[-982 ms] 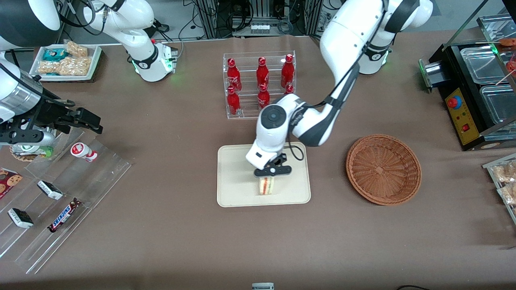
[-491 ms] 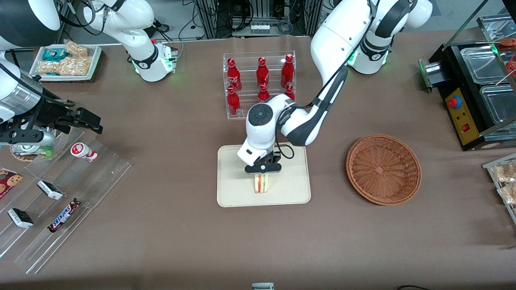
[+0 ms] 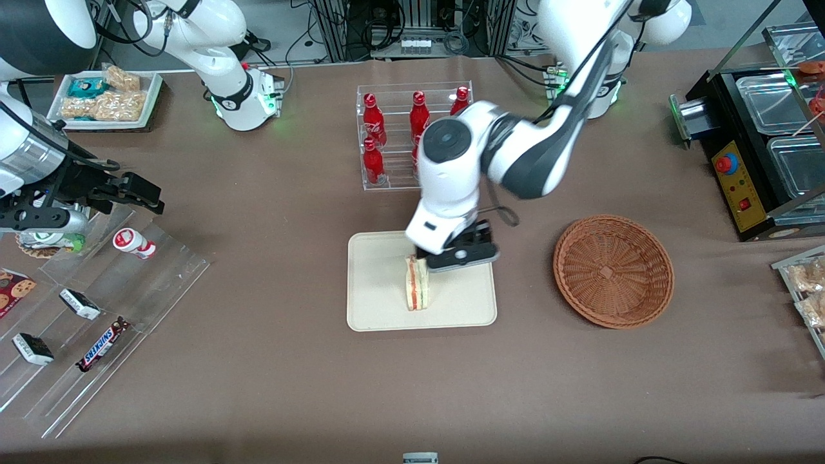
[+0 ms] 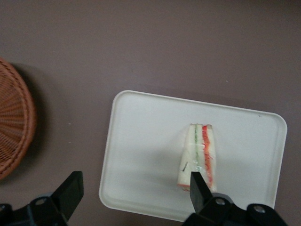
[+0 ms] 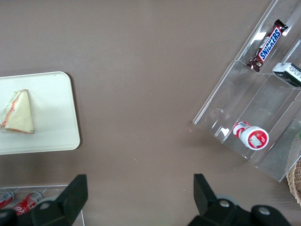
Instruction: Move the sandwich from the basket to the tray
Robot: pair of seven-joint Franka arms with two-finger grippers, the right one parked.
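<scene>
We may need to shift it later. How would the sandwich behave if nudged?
The sandwich stands on a narrow edge on the tray, so a nudge would probably tip it. Its layered bread looks soft and likely squashes. The open pincer hangs above, clear of it.

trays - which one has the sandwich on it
The cream-beige tray under the open gripper holds the sandwich; the small white tray holds snacks.

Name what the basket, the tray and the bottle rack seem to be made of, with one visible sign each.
Basket: woven wicker, reddish-brown, matte; strands radiate from its centre.
Tray: probably moulded plastic or pulp, cream, matte; smooth with rounded corners.
Bottle rack: clear acrylic, glossy; the table shows through.
The open gripper hangs above the tray beside the sandwich.
</scene>
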